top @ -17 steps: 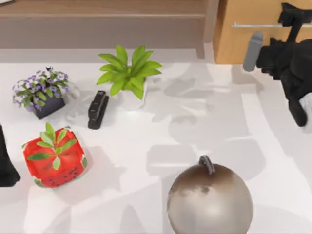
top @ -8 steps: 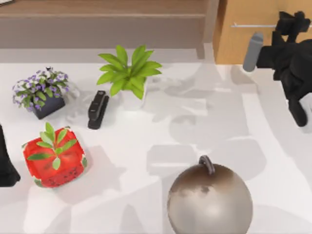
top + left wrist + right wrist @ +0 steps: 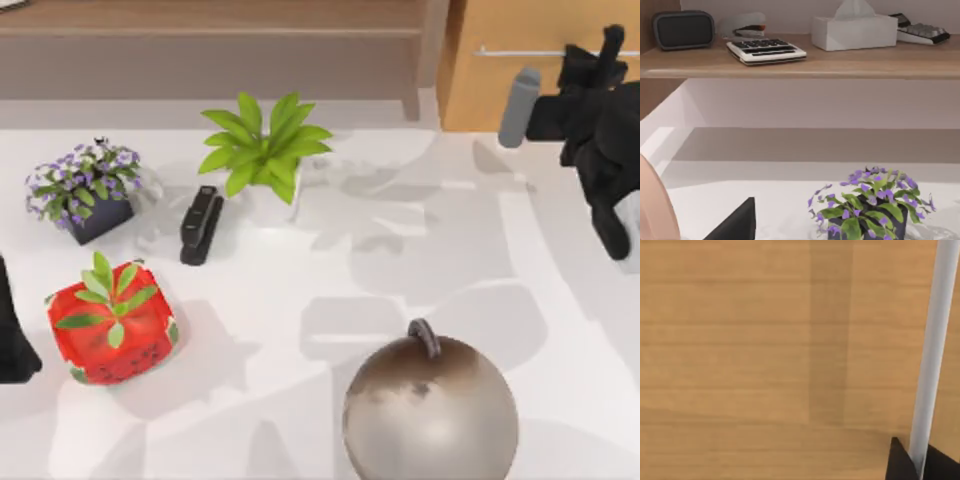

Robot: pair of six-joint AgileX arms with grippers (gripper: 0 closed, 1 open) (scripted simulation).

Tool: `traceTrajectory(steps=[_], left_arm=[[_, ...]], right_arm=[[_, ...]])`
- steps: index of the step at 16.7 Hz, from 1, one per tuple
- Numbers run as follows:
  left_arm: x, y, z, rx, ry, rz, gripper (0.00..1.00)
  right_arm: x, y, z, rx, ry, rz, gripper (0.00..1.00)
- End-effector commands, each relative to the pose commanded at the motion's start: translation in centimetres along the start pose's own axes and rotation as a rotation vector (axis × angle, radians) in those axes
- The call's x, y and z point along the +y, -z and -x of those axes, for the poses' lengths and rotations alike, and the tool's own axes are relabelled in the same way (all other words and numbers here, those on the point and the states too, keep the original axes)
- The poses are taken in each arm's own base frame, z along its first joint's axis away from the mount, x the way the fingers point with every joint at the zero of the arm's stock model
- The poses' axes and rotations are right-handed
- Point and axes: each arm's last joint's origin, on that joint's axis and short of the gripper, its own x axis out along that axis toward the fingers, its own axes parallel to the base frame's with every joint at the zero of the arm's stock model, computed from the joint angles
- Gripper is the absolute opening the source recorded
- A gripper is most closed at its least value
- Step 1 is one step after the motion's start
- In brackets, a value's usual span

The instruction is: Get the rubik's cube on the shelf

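Red leaf-topped cube (image 3: pixel 112 325), purple-flwr plant (image 3: pixel 82 183), tan shelf (image 3: pixel 210 14), black stapler (image 3: pixel 200 224).

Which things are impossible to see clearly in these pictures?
- Right gripper, top view: its fingers sit against the drawer cabinet, open or shut unclear.
- Left arm, top view: cut off by the left edge.
- Drawer cabinet: closed, so its contents are hidden.

An office desk: calculator (image 3: pixel 766 50), tissue box (image 3: pixel 854 31) on the shelf (image 3: pixel 800 62), stapler (image 3: pixel 200 224) below.

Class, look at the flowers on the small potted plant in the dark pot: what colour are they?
Purple, above green leaves; the flowers show best in the left wrist view, and also on the table's left in the top view.
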Motion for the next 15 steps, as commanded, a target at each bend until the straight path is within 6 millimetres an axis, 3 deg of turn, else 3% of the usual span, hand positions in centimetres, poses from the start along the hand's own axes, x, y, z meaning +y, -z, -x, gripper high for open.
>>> traceTrajectory(steps=[8, 15], left_arm=[[0.0, 0.0, 0.0, 0.000, 0.000, 0.000, 1.00], [0.0, 0.0, 0.0, 0.000, 0.000, 0.000, 1.00]], right_arm=[[-0.2, -0.2, 0.4, -0.002, 0.008, -0.005, 0.00], [0.4, 0.0, 5.9, -0.002, -0.020, 0.001, 0.00]])
